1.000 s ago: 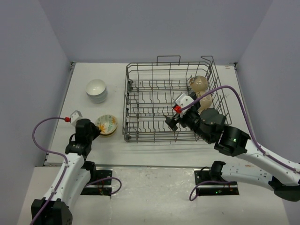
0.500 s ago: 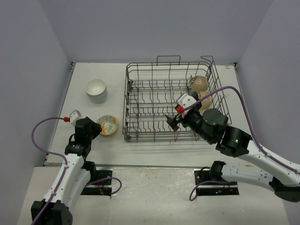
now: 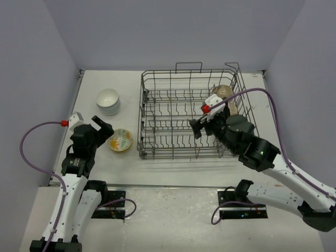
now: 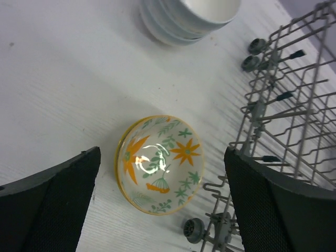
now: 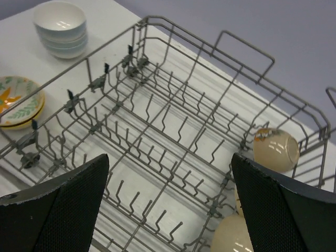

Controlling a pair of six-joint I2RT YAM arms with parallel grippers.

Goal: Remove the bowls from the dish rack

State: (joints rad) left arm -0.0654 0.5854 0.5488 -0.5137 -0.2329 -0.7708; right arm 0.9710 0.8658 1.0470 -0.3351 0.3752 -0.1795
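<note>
A floral bowl (image 4: 159,164) with yellow-orange flowers sits upright on the table just left of the dish rack (image 3: 191,113). My left gripper (image 4: 163,155) hangs open above it, its fingers apart on either side and touching nothing. A stack of white bowls (image 3: 107,101) stands farther back. In the top view my left gripper (image 3: 103,126) is beside the floral bowl (image 3: 119,140). My right gripper (image 5: 169,156) is open over the rack's tines. Beige bowls (image 5: 275,149) (image 5: 231,233) lie at the rack's right end, one (image 3: 224,92) showing behind the right arm.
The rack's small wheels (image 4: 192,230) and wire corner stand close to the floral bowl's right side. The rack's raised handle loop (image 3: 189,65) is at the back. Grey walls enclose the table on three sides.
My left gripper has opened and let go of the floral bowl, which now rests on the table, and has lifted back and away. The right gripper has shifted slightly back and right over the rack.
</note>
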